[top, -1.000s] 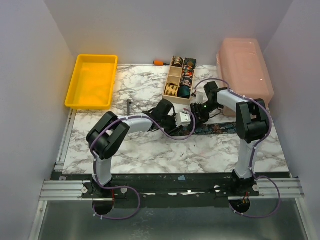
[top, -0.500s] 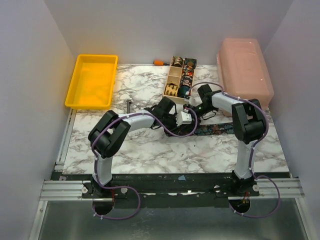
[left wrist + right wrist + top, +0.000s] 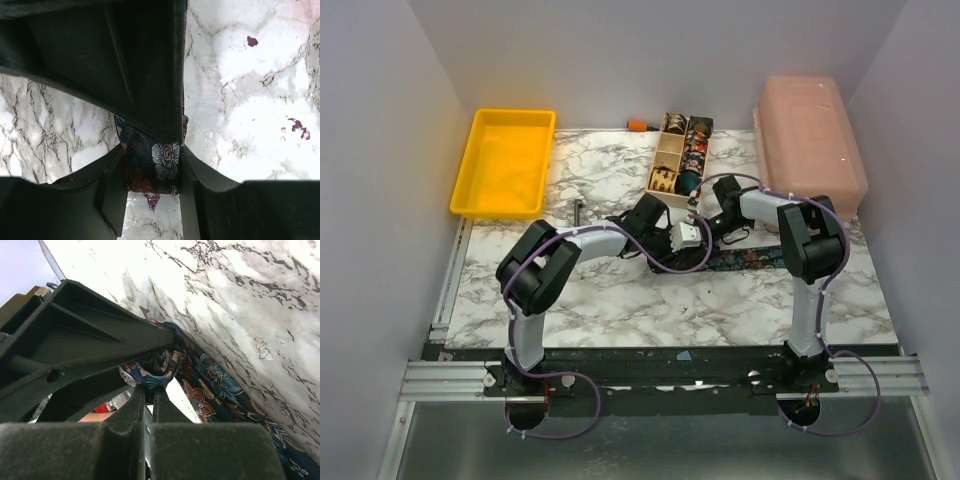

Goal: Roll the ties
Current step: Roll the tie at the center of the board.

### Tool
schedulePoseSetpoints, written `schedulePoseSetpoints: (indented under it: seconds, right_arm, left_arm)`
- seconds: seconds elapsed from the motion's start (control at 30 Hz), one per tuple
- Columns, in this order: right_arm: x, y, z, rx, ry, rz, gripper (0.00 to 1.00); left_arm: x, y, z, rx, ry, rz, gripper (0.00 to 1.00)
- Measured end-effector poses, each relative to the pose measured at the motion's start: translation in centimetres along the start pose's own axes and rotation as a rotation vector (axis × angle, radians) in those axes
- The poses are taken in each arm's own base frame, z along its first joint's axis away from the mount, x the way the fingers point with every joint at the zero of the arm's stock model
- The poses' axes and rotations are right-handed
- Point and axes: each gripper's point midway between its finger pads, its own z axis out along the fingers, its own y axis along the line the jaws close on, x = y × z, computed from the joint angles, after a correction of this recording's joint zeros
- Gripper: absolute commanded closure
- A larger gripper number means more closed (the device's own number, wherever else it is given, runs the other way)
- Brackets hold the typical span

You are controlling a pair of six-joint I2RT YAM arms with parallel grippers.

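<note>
A dark tie with a multicoloured floral print [image 3: 752, 258] lies as a strip on the marble table, right of centre. Its left end is lifted between the two grippers. My left gripper [image 3: 700, 236] has the tie [image 3: 156, 162] across the full gap between its fingers, both fingers touching the fabric's edges. My right gripper [image 3: 706, 216] sits just above and behind the left one. Its fingers are pinched on a folded end of the tie [image 3: 159, 371], and the rest of the strip [image 3: 220, 390] trails off to the right. Several coiled ties sit in the wooden box [image 3: 665, 158].
A yellow tray [image 3: 470, 170] stands at the back left and a pink lidded bin [image 3: 810, 135] at the back right. A dark T-shaped tool [image 3: 578, 212] lies behind the left arm. An orange-handled tool [image 3: 637, 125] lies behind the wooden box.
My right gripper has moved left and slightly toward the front, closing in on the left gripper with the tie end in it. The left arm has barely moved.
</note>
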Motion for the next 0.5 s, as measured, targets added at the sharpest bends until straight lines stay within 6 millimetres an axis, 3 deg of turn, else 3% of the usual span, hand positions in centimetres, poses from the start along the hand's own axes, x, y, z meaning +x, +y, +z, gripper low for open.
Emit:
schedulePoseSetpoints:
  seconds: [0.03,0.07,0.27,0.5]
  right_arm:
    - [0.0,0.0,0.0,0.001,-0.001,0.001,1.00]
    - [0.0,-0.2,-0.1,0.007,-0.002,0.001,1.00]
    - [0.2,-1.1,-0.4,0.015,0.005,0.042,1.00]
    - [1.3,-3.6,-0.9,0.051,0.038,0.130,1.00]
  left_arm:
    - [-0.1,0.1,0.0,0.002,-0.011,-0.008,0.29]
    - [0.0,0.2,-0.1,0.001,-0.025,-0.020,0.24]
    - [0.3,-0.2,-0.5,-0.006,-0.227,-0.022,0.21]
    - [-0.3,-0.9,0.2,-0.017,-0.411,-0.004,0.22]
